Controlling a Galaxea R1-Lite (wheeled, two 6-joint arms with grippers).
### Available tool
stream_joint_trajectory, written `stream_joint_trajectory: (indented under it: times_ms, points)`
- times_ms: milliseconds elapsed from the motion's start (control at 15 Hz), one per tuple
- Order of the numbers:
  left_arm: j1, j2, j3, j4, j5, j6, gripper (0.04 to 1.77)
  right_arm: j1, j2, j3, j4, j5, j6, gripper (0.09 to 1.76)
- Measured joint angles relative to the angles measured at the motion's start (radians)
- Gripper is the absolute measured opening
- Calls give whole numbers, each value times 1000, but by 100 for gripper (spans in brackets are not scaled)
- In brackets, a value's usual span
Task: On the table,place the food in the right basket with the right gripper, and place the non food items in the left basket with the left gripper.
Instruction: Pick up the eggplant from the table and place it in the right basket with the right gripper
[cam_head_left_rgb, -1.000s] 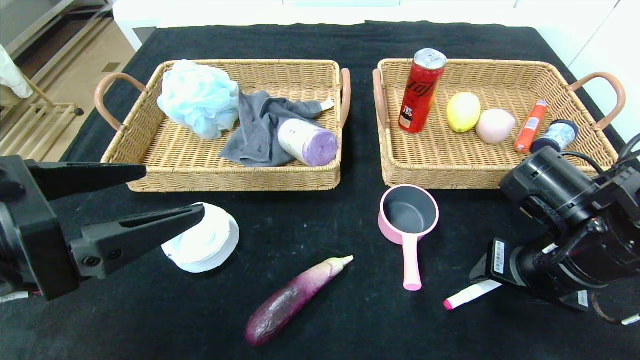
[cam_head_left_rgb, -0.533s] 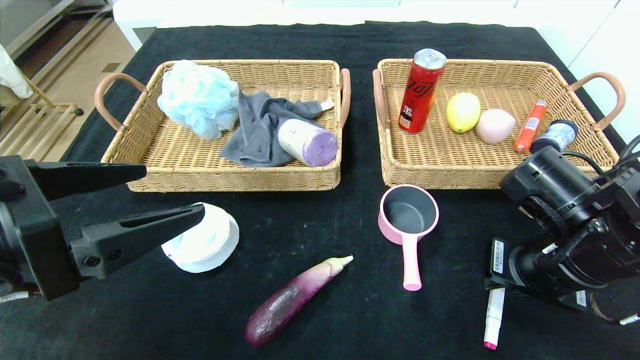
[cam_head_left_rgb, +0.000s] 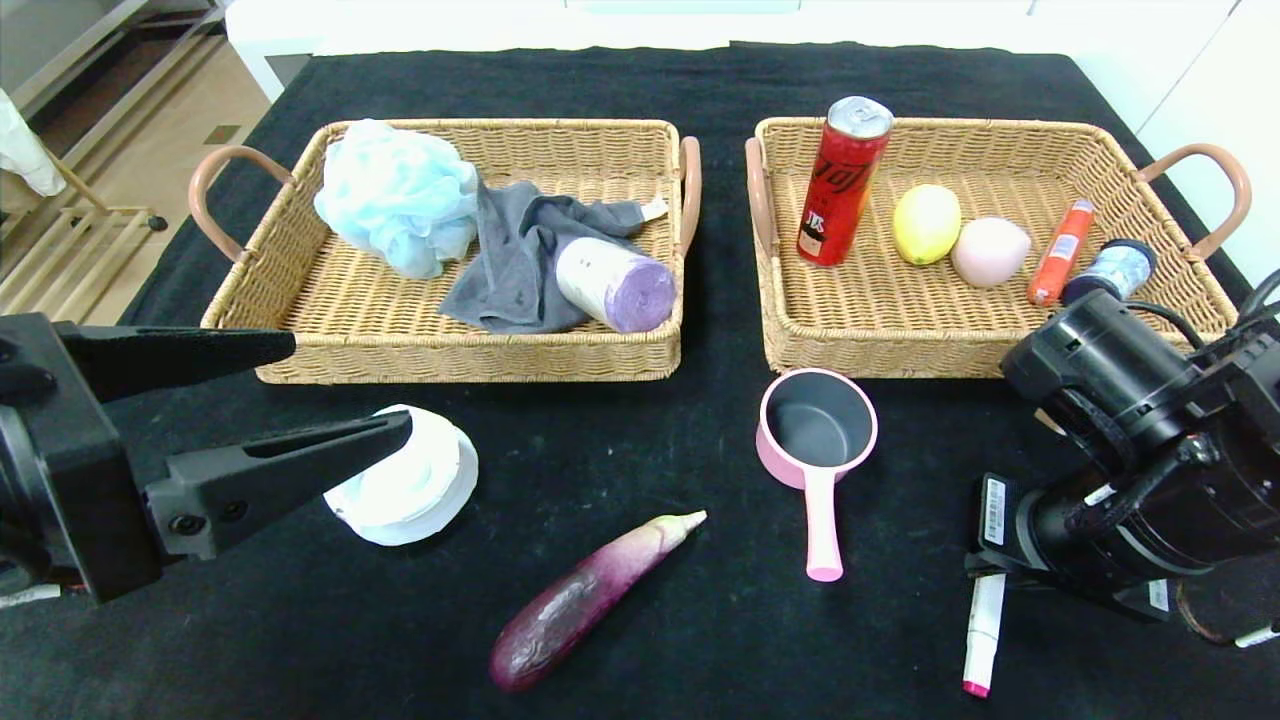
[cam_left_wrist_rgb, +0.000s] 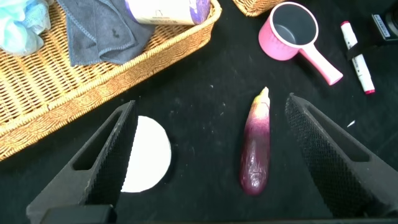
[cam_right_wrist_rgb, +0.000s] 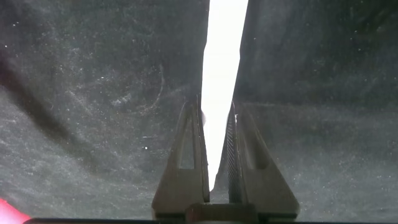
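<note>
Right pincer clamped on a white marker at the bench's front right corner.

The right pincer (cam_right_wrist_rgb: 216, 168) has its jaws closed tight on the white marker (cam_head_left_rgb: 982, 630), whose pink tip points to the front edge of the bench (cam_head_left_rgb: 700, 620). The left pincer (cam_head_left_rgb: 340, 390) hangs with jaws spread wide and empty near the front left, above the white round lid (cam_head_left_rgb: 415, 480). The eggplant (cam_head_left_rgb: 585, 600) lies near the front edge; the pink pot (cam_head_left_rgb: 815, 430) sits just before the right basket (cam_head_left_rgb: 780, 340), the left basket (cam_head_left_rgb: 300, 330) beside it.
</note>
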Motion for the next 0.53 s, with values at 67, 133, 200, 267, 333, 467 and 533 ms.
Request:
stream_joint_trajectory:
  times_ms: [67,133,200,267,333,467,533]
  points:
    - [0,0,0,0,0,0,172,0,-5,0,-1,7,-3,29]
    - [0,0,0,0,0,0,172,0,-12,1,0,24,-12,29]
    - [0,0,0,0,0,0,172,-1,-22,1,0,40,-25,29]
    - [0,0,1,-1,0,0,172,-1,-34,1,0,50,-40,29]
    - [0,0,1,0,0,0,172,-1,-46,1,0,59,-58,29]
    - [0,0,1,-1,0,0,172,-1,-74,1,-1,89,-95,29]
    - [0,0,1,-1,0,0,172,-1,-88,2,-1,105,-114,29]
